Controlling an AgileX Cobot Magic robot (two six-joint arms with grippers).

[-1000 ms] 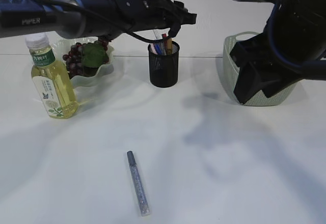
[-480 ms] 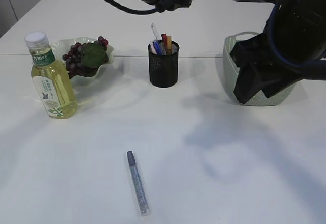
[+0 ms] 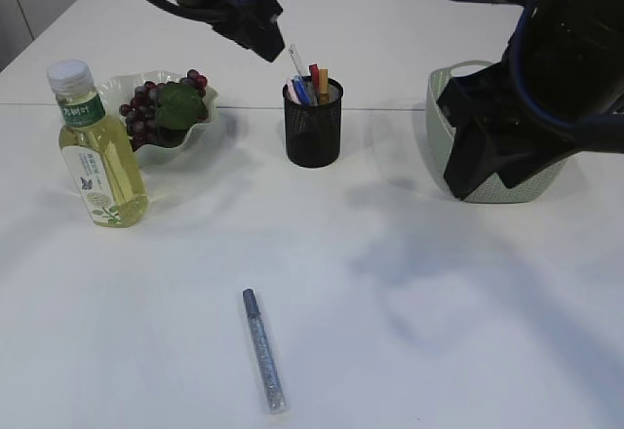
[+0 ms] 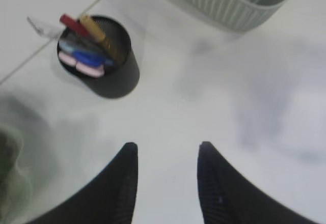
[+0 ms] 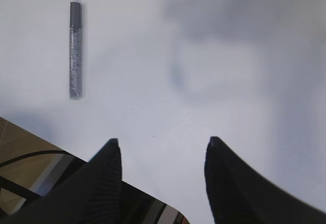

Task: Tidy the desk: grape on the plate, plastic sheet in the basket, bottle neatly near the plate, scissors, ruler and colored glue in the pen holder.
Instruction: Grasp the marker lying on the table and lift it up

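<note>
- One colored glue stick (image 3: pixel 264 350) lies flat on the white desk (image 3: pixel 439 331), near the front edge and well apart from everything else; your right wrist view shows it too (image 5: pixel 75 50), lying alone.
- One black mesh pen holder (image 3: pixel 313 123) stands upright at mid-desk. You can count several items poking out of it, among them a clear ruler (image 3: pixel 296 59) leaning left, plus red, yellow, blue and pink pieces; which one is the scissors cannot be told.
- One bottle (image 3: pixel 98 149) of yellow liquid stands upright just beside one plate (image 3: pixel 200 129), on its left front.
- One bunch of grape (image 3: pixel 144 110) with a green leaf rests on that plate.
- One pale green basket (image 3: pixel 438 117) sits at the right, partly hidden by the right arm; its contents are not visible.
- Two pincers: your left pincer (image 4: pixel 167 155) hangs released above the desk near the pen holder, holding nothing; your right pincer (image 5: pixel 163 150) hangs likewise spread and empty over bare desk.
</note>
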